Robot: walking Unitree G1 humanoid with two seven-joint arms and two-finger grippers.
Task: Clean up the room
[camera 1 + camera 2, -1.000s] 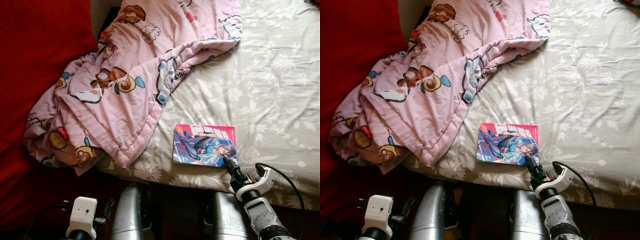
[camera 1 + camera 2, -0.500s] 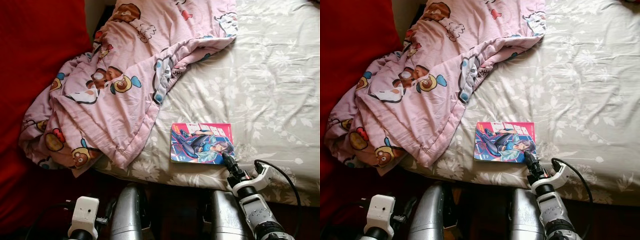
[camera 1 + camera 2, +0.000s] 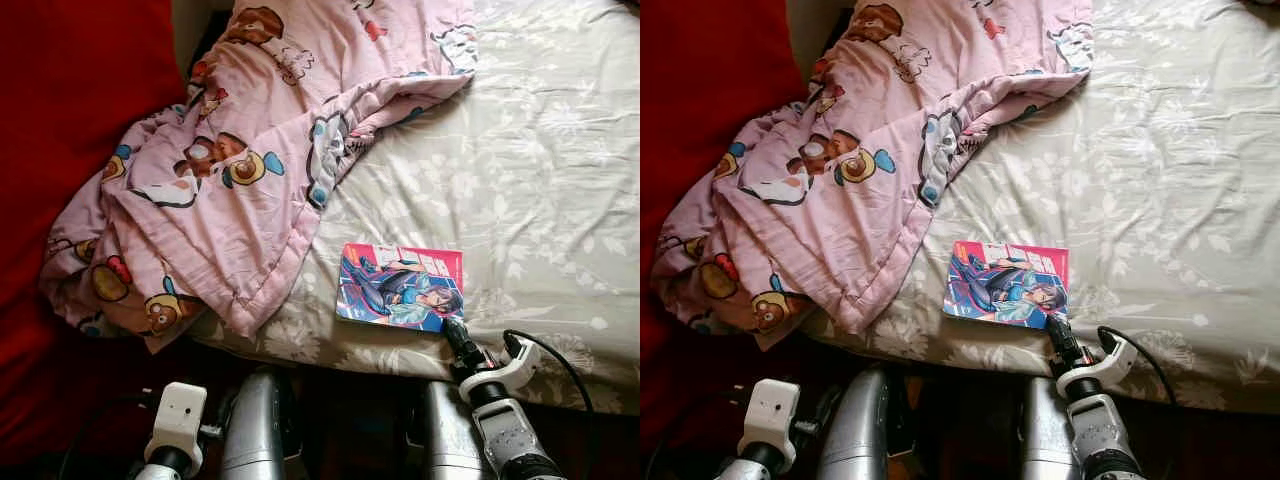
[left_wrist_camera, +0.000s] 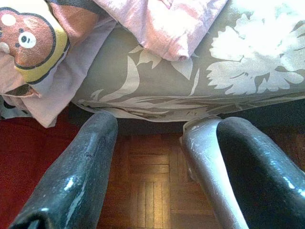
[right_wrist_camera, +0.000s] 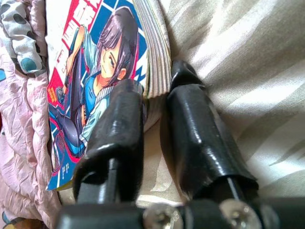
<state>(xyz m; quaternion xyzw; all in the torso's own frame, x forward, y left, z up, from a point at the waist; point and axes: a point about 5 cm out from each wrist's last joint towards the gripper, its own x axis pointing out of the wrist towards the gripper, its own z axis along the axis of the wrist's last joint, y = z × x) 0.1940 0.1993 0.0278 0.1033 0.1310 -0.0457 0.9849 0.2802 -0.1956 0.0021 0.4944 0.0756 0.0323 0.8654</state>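
At bed (image 3: 540, 200) edge, right pincer (image 3: 449, 329) nearly closed, fingers straddling comic book (image 3: 400, 287) corner; left pincer (image 4: 162, 181) open, empty.

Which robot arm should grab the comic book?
The right. The right gripper is already at the comic book's near corner on the bed, while the left gripper hangs below the mattress edge.

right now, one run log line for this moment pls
phase: grasping | right gripper: fingers straddling corner of colourful manga paperback on floral grey bedsheet | left gripper: idle, open, below bed edge
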